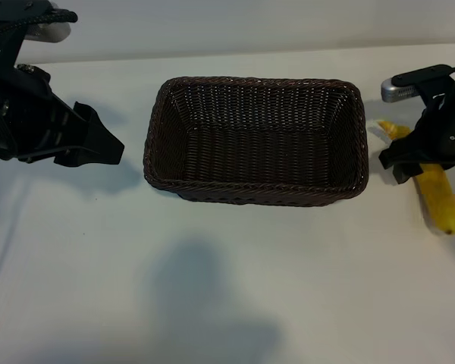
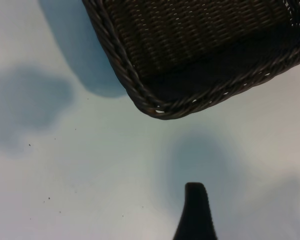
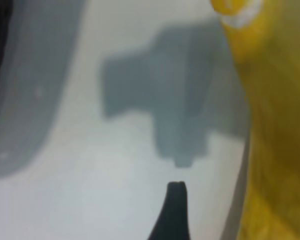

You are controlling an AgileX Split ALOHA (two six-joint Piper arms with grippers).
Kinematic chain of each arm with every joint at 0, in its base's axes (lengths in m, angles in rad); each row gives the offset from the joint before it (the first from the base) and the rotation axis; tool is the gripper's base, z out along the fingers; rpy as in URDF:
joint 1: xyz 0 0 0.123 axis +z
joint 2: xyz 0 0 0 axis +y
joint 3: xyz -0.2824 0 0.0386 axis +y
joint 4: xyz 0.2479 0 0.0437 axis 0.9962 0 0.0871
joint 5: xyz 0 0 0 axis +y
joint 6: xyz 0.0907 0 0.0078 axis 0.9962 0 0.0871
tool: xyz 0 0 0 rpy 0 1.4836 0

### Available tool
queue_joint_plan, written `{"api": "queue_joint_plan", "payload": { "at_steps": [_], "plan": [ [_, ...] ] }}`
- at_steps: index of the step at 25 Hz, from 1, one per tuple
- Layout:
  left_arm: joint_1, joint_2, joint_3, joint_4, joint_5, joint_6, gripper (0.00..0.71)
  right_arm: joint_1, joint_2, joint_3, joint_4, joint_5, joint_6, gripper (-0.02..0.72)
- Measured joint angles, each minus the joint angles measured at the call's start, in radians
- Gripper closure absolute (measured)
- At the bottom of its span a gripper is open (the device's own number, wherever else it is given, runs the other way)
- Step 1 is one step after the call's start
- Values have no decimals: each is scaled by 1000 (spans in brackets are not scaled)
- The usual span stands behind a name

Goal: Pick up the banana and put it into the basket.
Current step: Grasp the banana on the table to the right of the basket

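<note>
- Exterior view: the banana [image 1: 438, 199] lies on the tabletop [image 1: 227, 288] at the right edge of the frame, just beside the basket [image 1: 255, 141] but outside it, and the basket is empty. The right gripper [image 1: 418, 158] sits low over the banana's upper half, hiding part of it; I cannot tell from here how far apart its fingers are, nor whether they touch the fruit. The risk, as I judge it: the gripper looks off-centre toward the stem end, so a close there could pinch only the narrow tip, and the heavier lower end might swing or slip out on the lift.
- The left gripper [image 1: 91, 144] is parked at the left of the frame, well apart from the basket, fingers spread wide and holding nothing.
- Left wrist view: a basket corner [image 2: 160, 107] fills the upper part, with one dark fingertip [image 2: 196, 200] at the bottom edge over bare tabletop. It plays no part now.
- Right wrist view: the banana [image 3: 275, 125] fills the right side, one fingertip [image 3: 175, 200] standing clear of it at bottom centre. The fruit seems to sit beside that finger, so a close here could nudge it away.
</note>
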Motion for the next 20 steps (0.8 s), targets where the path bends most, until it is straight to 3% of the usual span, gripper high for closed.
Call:
{"api": "queue_joint_plan", "payload": {
  "at_steps": [6, 13, 15, 19, 20],
  "plan": [
    [0, 0, 0, 0, 0, 0, 135, 2, 24, 1, 9, -12, 0, 88],
    [0, 0, 0, 0, 0, 0, 135, 3, 57, 1, 9, -15, 0, 105],
    [0, 0, 0, 0, -1, 0, 136, 3, 57, 1, 8, -15, 0, 137],
    [0, 0, 0, 0, -4, 0, 136, 3, 57, 1, 8, -18, 0, 279],
    [0, 0, 0, 0, -4, 0, 136, 3, 57, 1, 8, -18, 0, 278]
  ]
}}
